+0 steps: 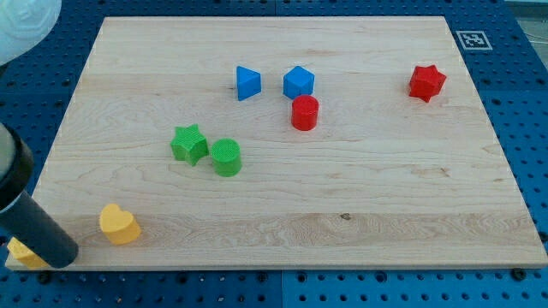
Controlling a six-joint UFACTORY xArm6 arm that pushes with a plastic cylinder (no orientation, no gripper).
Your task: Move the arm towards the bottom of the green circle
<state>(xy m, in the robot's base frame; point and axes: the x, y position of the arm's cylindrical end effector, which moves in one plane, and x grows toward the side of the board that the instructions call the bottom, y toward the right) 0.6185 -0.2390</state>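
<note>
The green circle [227, 157] is a short green cylinder left of the board's middle. A green star [189, 144] sits just to its left, almost touching. My dark rod comes in from the view's left edge and my tip [62, 257] rests at the board's bottom left corner. It lies far to the lower left of the green circle. A yellow heart-shaped block [119, 224] sits just right of my tip. A yellow block [26, 253] lies partly hidden behind the rod.
A blue triangle-like block [247, 82] and a blue cube [299, 82] stand near the top middle, with a red cylinder [305, 113] just below them. A red star [426, 82] is at the top right. A marker tag [472, 39] lies beyond the wooden board's [342, 214] corner.
</note>
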